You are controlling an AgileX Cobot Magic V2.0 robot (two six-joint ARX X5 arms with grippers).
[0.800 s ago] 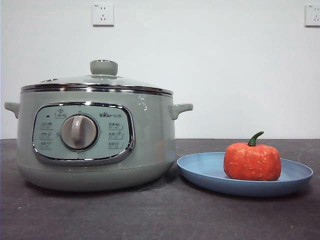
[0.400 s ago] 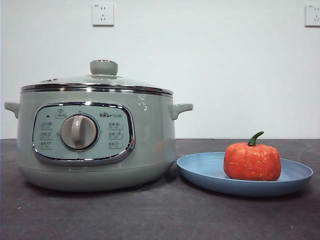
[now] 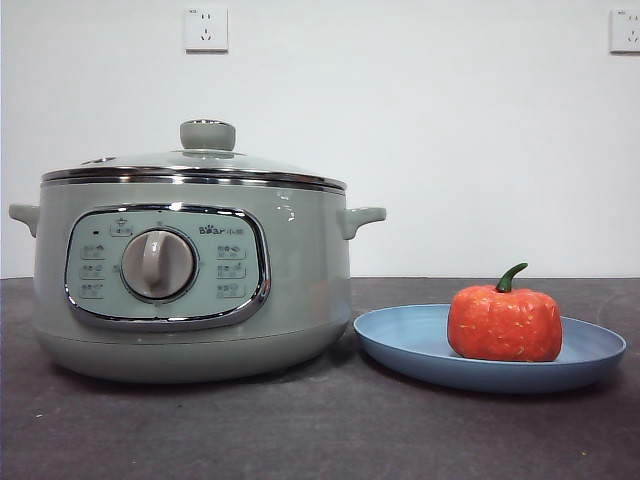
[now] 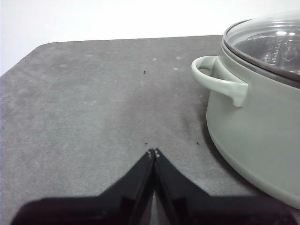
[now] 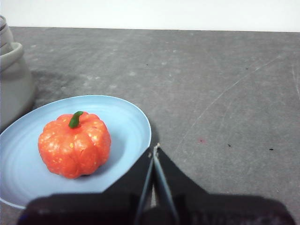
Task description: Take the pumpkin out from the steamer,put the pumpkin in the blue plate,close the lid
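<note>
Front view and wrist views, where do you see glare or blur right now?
Front view: sharp, with small bright highlights on the steamer wall and the lid rim. Left wrist view: glare washes the glass lid, and the left tool is soft. Right wrist view: the pumpkin is clear, the right tool blurred.

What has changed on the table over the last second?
Nothing visibly changed. The pumpkin sits on the blue plate as before, the lid stays closed on the steamer, and no arm shows in the front view then or now.
</note>
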